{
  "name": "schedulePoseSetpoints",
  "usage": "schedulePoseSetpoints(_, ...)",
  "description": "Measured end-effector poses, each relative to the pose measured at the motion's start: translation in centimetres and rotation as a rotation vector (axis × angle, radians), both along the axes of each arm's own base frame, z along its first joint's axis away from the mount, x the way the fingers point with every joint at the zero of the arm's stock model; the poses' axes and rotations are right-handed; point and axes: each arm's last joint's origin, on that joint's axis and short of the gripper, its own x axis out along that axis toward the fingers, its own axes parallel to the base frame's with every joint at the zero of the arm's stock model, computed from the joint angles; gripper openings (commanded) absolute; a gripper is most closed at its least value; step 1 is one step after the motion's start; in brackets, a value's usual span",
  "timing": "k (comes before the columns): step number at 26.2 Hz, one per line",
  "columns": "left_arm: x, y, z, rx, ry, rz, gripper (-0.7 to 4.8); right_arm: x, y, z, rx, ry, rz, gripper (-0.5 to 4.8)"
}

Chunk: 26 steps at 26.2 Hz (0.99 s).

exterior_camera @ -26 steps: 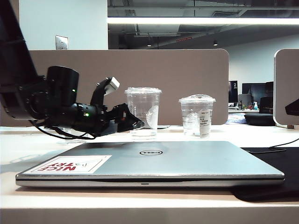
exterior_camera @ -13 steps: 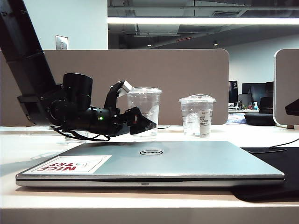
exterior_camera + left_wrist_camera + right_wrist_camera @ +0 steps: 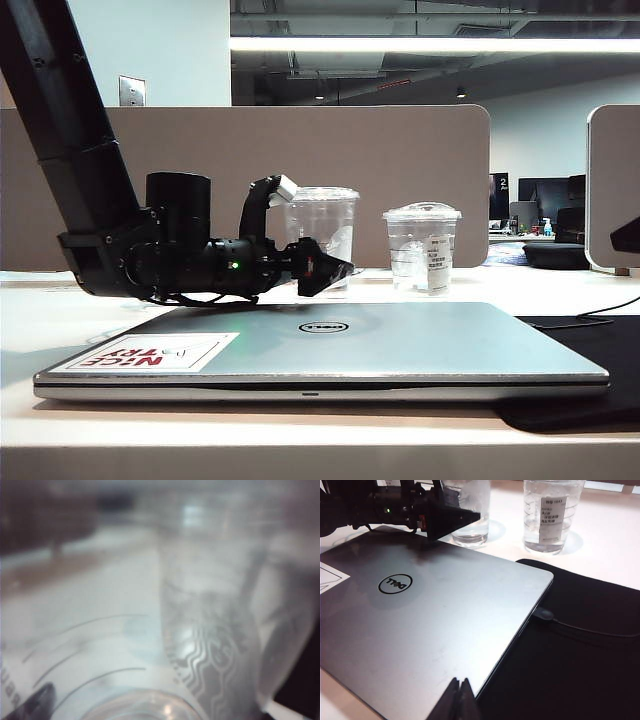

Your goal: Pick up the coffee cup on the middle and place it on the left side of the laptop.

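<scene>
The coffee cup [image 3: 322, 225] is the tall clear one with a flat lid, standing on the table behind the laptop's middle. My left gripper [image 3: 335, 268] is open and level, with its tips at the cup's lower half. The cup [image 3: 210, 630] fills the left wrist view, blurred and very near, and one dark fingertip [image 3: 32, 702] shows beside it. The silver Dell laptop [image 3: 400, 345] lies closed in front. My right gripper [image 3: 459, 682] is shut and empty above the laptop's [image 3: 435, 625] near right edge. From there the cup [image 3: 472, 510] shows behind the left gripper [image 3: 470, 516].
A shorter domed-lid clear cup [image 3: 422, 250] with a white label stands to the right of the coffee cup. A black mat [image 3: 590, 360] lies under the laptop's right side, with a cable [image 3: 590, 630] plugged in. A beige partition [image 3: 400, 160] closes off the back.
My left arm has swung to the right, bringing the open gripper from left of the cup up to its lower half. The right arm is still.
</scene>
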Motion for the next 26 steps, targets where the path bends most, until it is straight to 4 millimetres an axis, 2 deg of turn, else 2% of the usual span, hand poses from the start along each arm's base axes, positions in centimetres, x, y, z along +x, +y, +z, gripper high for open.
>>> schedulePoseSetpoints(2, 0.0, -0.2, 0.0, -0.005, -0.012, 0.025, 4.79, 0.0, 0.0, 0.0, 0.000, -0.001, 0.000, -0.05)
schedulePoseSetpoints(4, 0.0, -0.2, 0.1, -0.006, -0.016, 0.027, 4.08, 0.0, 0.0, 0.0, 0.000, -0.001, 0.000, -0.05)
schedulePoseSetpoints(5, 0.0, -0.2, 0.1, -0.006, -0.016, 0.029, 3.94, 0.0, 0.0, 0.0, 0.000, -0.001, 0.000, -0.05)
schedulePoseSetpoints(15, -0.1, -0.1, 0.2, -0.035, -0.021, 0.024, 3.89, 0.0, 0.0, 0.0, 0.000, 0.000, 0.000, -0.05)
schedulePoseSetpoints(23, 0.2, 1.2, 2.1, -0.123, -0.054, -0.020, 3.89, 0.0, 0.0, 0.0, 0.000, -0.001, 0.000, -0.05)
schedulePoseSetpoints(26, -0.6, 2.7, 4.0, -0.115, -0.046, -0.027, 3.80, -0.2, 0.4, 0.0, -0.001, -0.001, 0.037, -0.05)
